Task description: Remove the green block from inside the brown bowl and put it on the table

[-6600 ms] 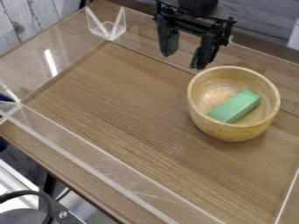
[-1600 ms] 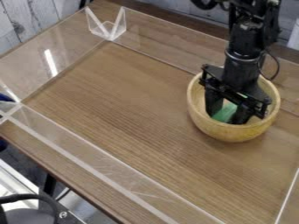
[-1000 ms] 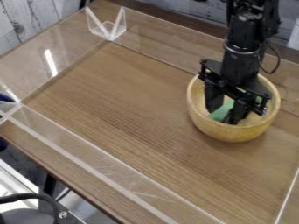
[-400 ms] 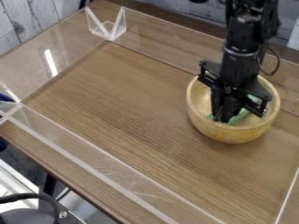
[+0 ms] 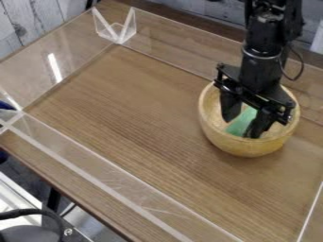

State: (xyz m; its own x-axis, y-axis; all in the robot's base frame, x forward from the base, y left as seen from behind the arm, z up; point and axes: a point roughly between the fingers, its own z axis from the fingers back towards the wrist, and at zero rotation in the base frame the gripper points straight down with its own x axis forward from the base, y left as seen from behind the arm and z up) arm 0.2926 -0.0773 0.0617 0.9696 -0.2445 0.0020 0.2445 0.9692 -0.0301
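Observation:
The brown bowl (image 5: 217, 134) sits on the table (image 5: 127, 113) at the right. The green block (image 5: 245, 124) lies inside it, and only a strip of it shows between the fingers. My gripper (image 5: 251, 120) points straight down into the bowl. Its dark fingers (image 5: 231, 109) stand apart, one on each side of the block, so it reads as open. The fingertips are low in the bowl. Whether they touch the block is hidden from this angle.
Low clear acrylic walls (image 5: 76, 151) edge the tabletop. A clear angled acrylic piece (image 5: 113, 25) stands at the far left corner. Bare wood stretches left of and in front of the bowl. The black arm (image 5: 267, 28) rises above the bowl.
The fingers drew together over the block inside the bowl, then spread apart again. The hand has stayed in place over the bowl, and the block is still in it.

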